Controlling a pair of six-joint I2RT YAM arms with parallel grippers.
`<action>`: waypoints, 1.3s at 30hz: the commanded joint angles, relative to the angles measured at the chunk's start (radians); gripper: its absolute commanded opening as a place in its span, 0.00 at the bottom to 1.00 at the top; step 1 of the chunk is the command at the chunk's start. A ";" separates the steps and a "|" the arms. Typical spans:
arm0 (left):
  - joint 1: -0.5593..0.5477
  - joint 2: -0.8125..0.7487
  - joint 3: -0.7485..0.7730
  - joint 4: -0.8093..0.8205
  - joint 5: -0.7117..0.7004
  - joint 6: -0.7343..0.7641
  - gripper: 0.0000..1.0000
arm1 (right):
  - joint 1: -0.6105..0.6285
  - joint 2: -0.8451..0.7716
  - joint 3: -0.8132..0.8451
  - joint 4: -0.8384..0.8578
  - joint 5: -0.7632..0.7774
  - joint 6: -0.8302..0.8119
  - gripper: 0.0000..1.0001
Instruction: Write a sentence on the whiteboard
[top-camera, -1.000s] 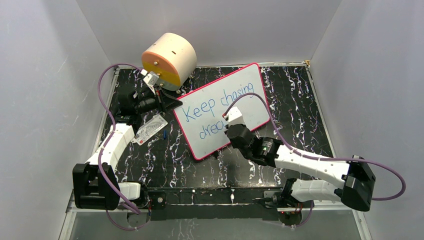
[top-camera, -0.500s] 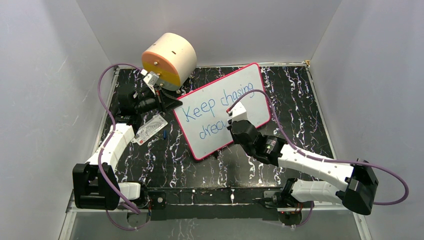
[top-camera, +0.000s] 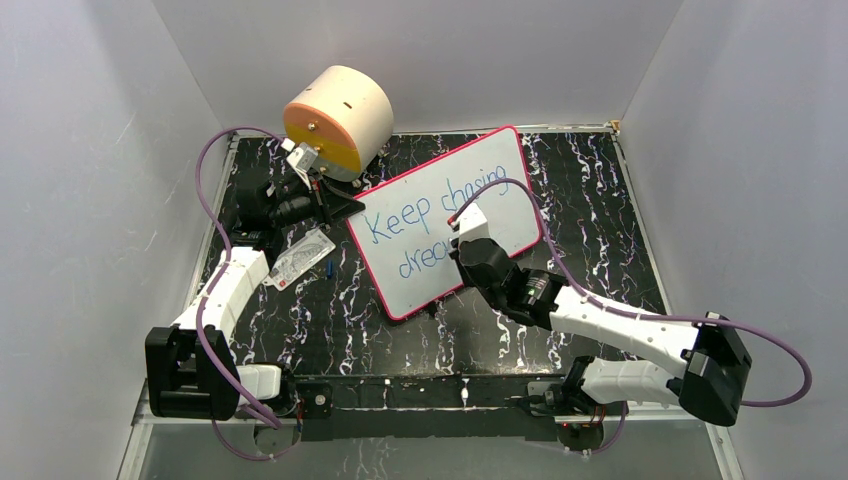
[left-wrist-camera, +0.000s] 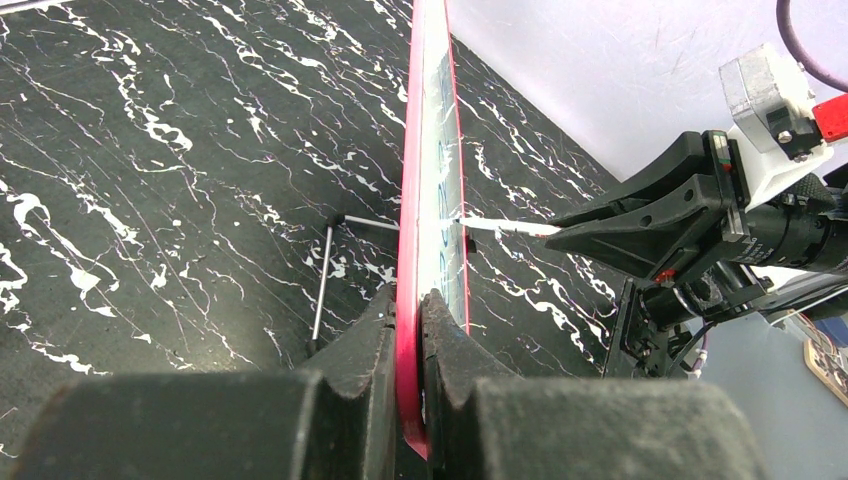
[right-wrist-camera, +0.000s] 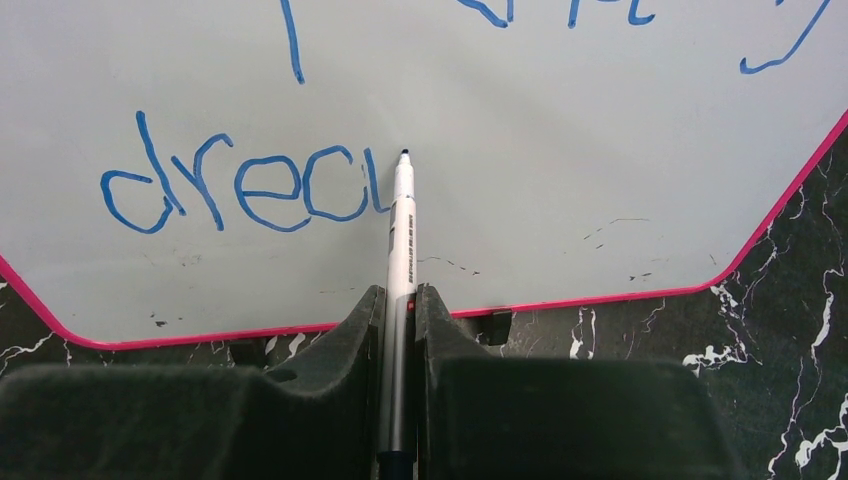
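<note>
Viewing from the top external camera, the whiteboard (top-camera: 500, 190) sits skewed near the centre of the black marbled worktop (top-camera: 600, 200), its pink-red border visible on all sides. The sentence (top-camera: 425, 205) runs in blue over two lines: the upper line reads "Keep chasing"; the lower line reads "drec" with the rest hidden under the right arm. The left claw (top-camera: 350, 206) meets the board's left edge. The right claw (top-camera: 462, 250) sits over the lower line of writing. A cream cylinder (top-camera: 340, 115) with an orange face stands at the far left, and a small printed card (top-camera: 300, 258) lies on the worktop beside the left arm, apart from the board. In the left wrist view, the board appears edge-on, and the left claw is closed on its pink-red rim, one finger on each face. A thin metal rod (left-wrist-camera: 322, 285) shows on the worktop just beside the board's rear face. The marker (left-wrist-camera: 500, 227) reaches from the right claw to the writing face, tip against it. In the right wrist view, the right claw is clamped on the marker barrel. The tip rests at the top of a partial stroke just after "drec".
</note>
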 joint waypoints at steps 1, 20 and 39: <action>-0.029 0.025 -0.016 -0.076 -0.012 0.100 0.00 | -0.018 0.013 0.026 0.062 -0.002 -0.010 0.00; -0.029 0.030 -0.017 -0.074 -0.011 0.098 0.00 | -0.031 0.009 -0.022 -0.070 -0.051 0.070 0.00; -0.029 0.028 -0.018 -0.076 -0.015 0.100 0.00 | -0.031 -0.015 -0.023 -0.113 -0.079 0.081 0.00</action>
